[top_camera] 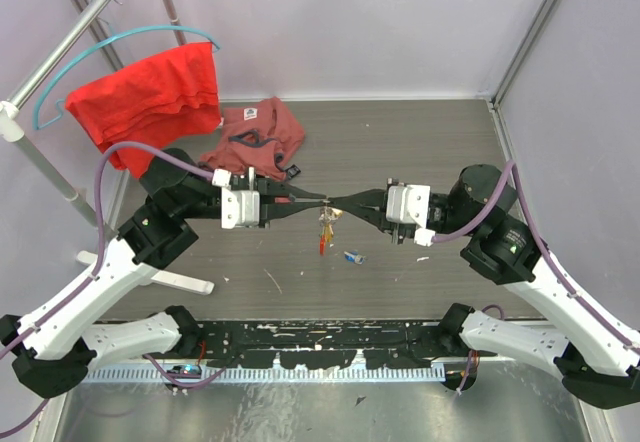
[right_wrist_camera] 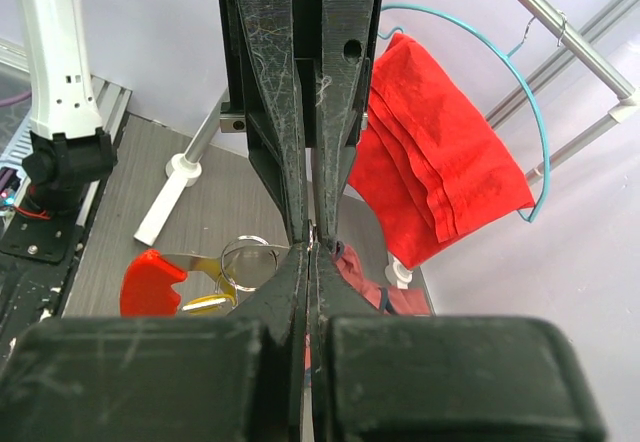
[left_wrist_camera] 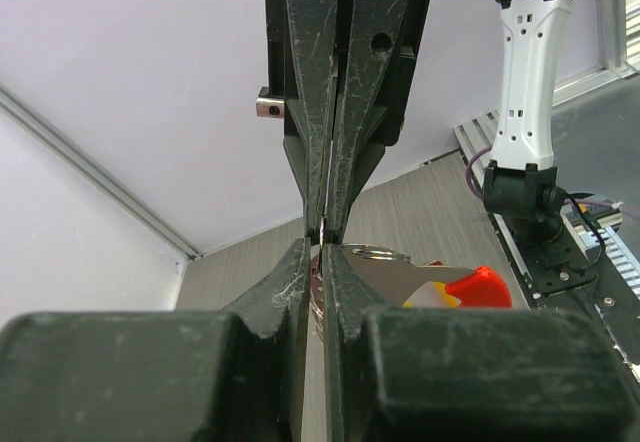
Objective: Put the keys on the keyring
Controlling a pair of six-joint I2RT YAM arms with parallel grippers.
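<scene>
Upper left: bright red cloth garment (top_camera: 150,97) on a teal wire hanger (top_camera: 112,42) hung from a silver metal rail (top_camera: 62,50); right of it, faded red garment (top_camera: 258,134) crumpled on grey tabletop (top_camera: 420,147).

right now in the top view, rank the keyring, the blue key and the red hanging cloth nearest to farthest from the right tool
1. keyring, dangling at the tips of the right tool, in the middle.
2. blue key, lying a little toward the near side.
3. red cloth, hung up at the far left.
</scene>
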